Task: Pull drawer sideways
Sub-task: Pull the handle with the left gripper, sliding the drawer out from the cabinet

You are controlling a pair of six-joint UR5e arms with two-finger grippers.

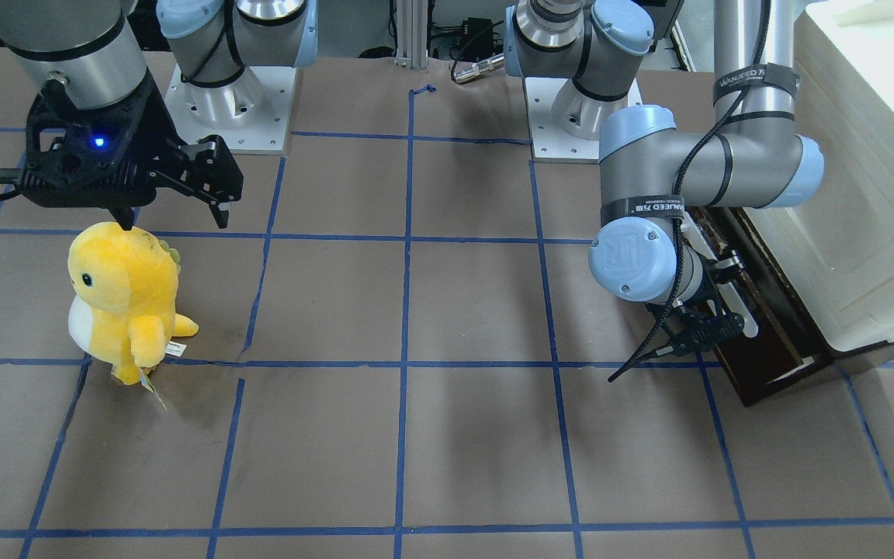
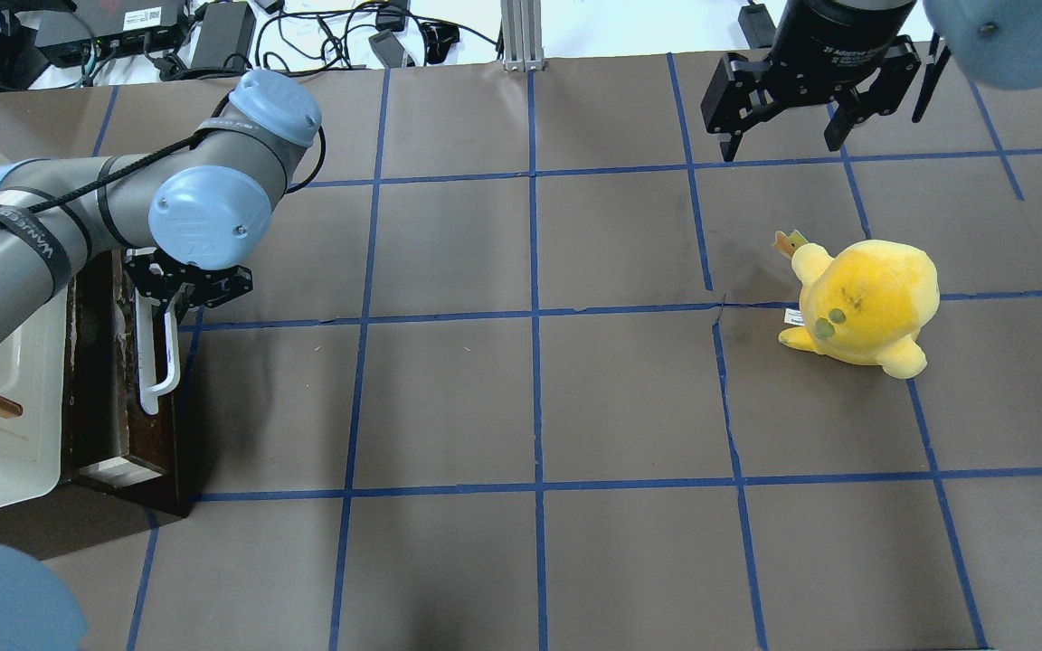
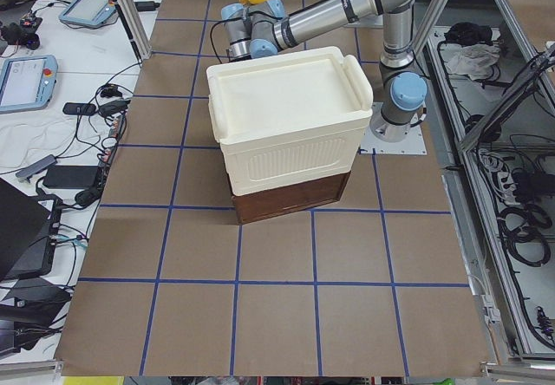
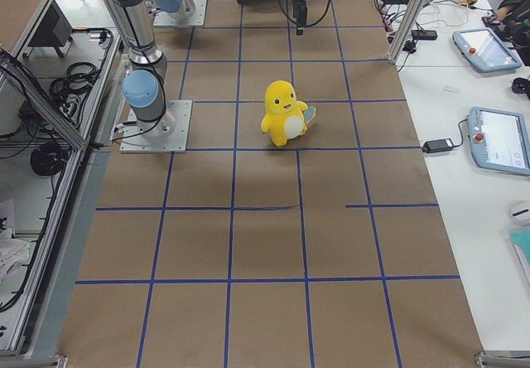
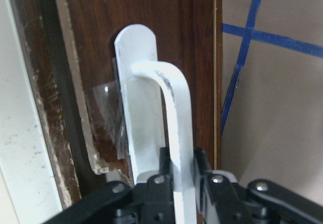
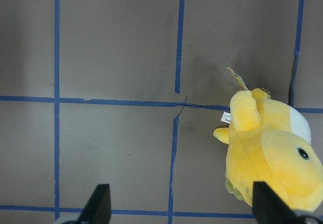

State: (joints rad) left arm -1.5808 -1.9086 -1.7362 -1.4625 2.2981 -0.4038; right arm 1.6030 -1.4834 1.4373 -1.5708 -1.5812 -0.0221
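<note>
Item: my left gripper — clamped on handle, drawer just ahead; I'd pull straight back, grip firm, no twist.

The drawer front is dark worn wood; its handle smooth, scuffed white. The bin on top looks cream plastic. The surface is matt brown paper; the toy, fuzzy yellow cloth.

Bright, even light from above. The yellow plush dinosaur toy throws only a faint, soft shadow onto the brown paper-covered table beside its feet. Close up, the long white bar handle looks soft, slightly blurred.
</note>
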